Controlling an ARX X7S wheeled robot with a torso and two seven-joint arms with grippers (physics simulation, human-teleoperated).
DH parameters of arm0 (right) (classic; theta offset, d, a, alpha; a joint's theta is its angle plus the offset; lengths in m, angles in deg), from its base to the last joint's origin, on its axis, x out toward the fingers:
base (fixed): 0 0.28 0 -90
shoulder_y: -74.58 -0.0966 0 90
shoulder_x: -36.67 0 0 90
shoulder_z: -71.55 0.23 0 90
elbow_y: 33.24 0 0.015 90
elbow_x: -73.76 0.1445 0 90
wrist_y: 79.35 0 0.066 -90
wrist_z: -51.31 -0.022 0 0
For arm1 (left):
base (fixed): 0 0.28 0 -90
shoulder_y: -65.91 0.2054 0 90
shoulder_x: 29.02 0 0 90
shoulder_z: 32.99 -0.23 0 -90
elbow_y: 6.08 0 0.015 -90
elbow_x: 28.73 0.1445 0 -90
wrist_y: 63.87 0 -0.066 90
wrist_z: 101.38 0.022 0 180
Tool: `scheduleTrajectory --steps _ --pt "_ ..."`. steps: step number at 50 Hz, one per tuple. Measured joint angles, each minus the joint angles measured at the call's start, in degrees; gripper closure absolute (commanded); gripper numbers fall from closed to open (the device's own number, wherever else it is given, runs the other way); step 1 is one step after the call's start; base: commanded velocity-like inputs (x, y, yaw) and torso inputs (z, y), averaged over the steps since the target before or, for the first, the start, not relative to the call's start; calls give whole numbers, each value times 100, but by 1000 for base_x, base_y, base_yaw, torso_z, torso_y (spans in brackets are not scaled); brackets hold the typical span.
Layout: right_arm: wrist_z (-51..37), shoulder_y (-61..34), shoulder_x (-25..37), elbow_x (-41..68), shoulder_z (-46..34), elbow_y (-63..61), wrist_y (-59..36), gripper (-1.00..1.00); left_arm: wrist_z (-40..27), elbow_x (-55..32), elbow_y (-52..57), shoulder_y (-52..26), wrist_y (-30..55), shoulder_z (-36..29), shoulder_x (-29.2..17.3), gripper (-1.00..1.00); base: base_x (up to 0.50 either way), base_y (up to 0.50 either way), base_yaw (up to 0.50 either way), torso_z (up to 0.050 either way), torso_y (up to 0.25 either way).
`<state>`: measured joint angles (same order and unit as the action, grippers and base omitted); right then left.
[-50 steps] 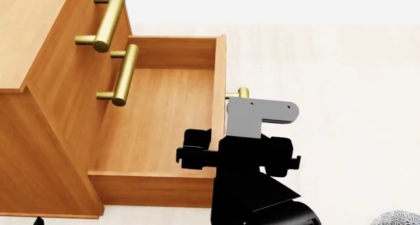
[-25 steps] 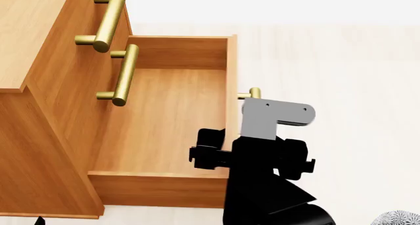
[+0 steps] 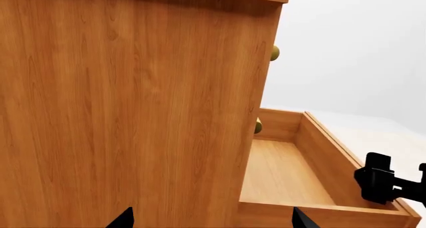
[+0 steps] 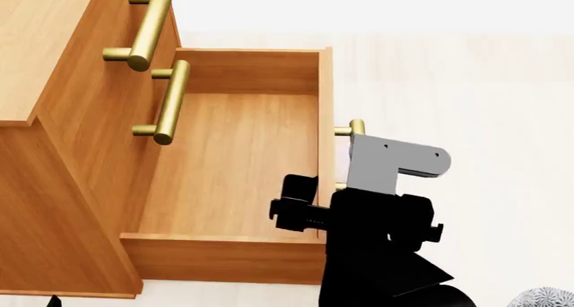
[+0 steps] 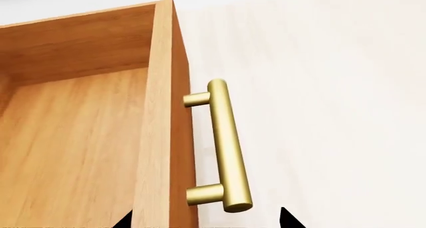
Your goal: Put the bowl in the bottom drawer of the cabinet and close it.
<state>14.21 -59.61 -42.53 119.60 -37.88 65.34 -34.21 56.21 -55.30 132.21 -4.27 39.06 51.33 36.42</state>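
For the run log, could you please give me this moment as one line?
bottom drawer: out, empty | bowl: on floor | right tool: open at handle | left tool: open by cabinet

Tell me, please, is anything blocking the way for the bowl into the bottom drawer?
Nothing visible does. The bottom drawer is pulled open and its inside is bare. The bowl sits at the lower right edge, apart from it. Only the right gripper is at the drawer's front.

Warm, matt wood-grain cabinet (image 4: 54,186) and bottom drawer (image 4: 233,159) — smooth, softly shining brass handle (image 5: 226,143).
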Motion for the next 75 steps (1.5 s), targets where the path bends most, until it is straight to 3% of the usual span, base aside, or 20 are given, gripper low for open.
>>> scheduleTrajectory --steps 47,75 --pt "-192 -263 75 -101 -115 -412 -277 -100 -69 -51 -33 1 -95 -13 -88 -100 0 0 0 0 1" --pt "-749 -34 564 383 322 -1732 -773 -100 -129 -81 -12 18 -118 -23 -148 -100 0 0 0 0 0"
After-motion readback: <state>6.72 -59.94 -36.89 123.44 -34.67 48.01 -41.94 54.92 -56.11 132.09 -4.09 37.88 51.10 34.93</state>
